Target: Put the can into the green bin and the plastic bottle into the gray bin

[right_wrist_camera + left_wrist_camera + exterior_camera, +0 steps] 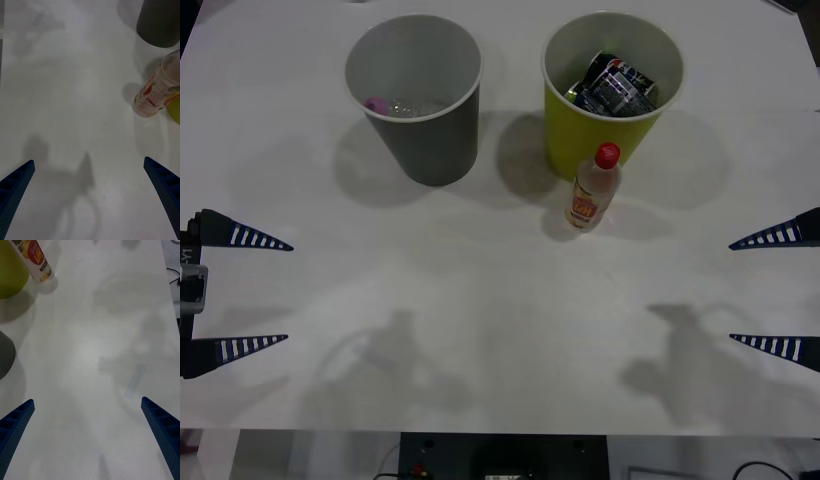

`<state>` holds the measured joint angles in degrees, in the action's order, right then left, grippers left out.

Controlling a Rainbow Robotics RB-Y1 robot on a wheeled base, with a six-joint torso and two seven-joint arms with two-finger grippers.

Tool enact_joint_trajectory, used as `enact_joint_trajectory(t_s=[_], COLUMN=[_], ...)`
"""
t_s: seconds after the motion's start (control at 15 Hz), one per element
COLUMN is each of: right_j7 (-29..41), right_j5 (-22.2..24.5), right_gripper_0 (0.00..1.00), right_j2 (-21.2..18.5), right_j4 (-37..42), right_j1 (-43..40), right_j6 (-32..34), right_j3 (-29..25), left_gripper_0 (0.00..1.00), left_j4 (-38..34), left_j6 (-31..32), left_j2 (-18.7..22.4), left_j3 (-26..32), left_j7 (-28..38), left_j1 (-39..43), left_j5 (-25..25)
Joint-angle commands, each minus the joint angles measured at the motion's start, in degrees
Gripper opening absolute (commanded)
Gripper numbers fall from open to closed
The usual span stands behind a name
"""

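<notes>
Spanning the whole front view, the white table (500, 330) carries everything. Toward its far side stand two bins: the gray bin (425, 130) on the left and the green bin (580, 140) on the right, near each other but apart. A crushed dark can (615, 85) lies inside the green bin, and a clear item with a pink cap (380, 104) rests at the bottom of the gray one. The plastic bottle (593, 187) stands upright on the table just in front of the green bin. The left gripper (255, 293) waits at the table's left edge, fingers spread wide and holding nothing. The right gripper (765, 290) sits at the right edge, likewise wide apart and empty.
</notes>
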<state>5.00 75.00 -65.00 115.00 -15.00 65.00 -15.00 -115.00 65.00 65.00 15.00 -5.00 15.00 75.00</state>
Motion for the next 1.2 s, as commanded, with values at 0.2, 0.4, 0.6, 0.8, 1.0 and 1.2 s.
enact_joint_trajectory(t_s=[0.2, 0.4, 0.6, 0.8, 1.0, 1.2], right_j7=[0.1, 1.2, 2.7, 9.3, 15.5, 19.0], right_j5=[0.0, 0.6, -0.3, 0.1, 1.3, 2.0], right_gripper_0=[1.0, 1.0, 1.0, 1.0, 1.0, 1.0], right_j2=[0.8, 0.8, 0.8, 0.1, -1.3, -4.3], right_j4=[0.9, 2.9, 2.9, 5.3, 9.5, 12.6], right_j1=[0.1, -0.1, -0.2, -1.5, -6.2, -9.8], right_j6=[0.4, 0.8, 0.0, -2.1, -10.2, -20.9], right_j3=[-0.9, -2.9, -2.8, -2.8, -2.4, 1.5], left_gripper_0=[0.98, 0.98, 0.98, 0.98, 0.98, 0.98], left_j4=[0.0, 0.0, 0.0, 0.0, 0.0, 0.0], left_j6=[0.0, 0.0, 0.0, 0.0, 0.0, 0.0], left_j2=[0.0, 0.0, 0.0, 0.0, 0.0, 0.0], left_j3=[0.0, 0.0, 0.0, 0.0, 0.0, 0.0], left_j7=[0.0, 0.0, 0.0, 0.0, 0.0, 0.0], left_j1=[0.0, 0.0, 0.0, 0.0, 0.0, 0.0], left_j5=[0.0, 0.0, 0.0, 0.0, 0.0, 0.0])
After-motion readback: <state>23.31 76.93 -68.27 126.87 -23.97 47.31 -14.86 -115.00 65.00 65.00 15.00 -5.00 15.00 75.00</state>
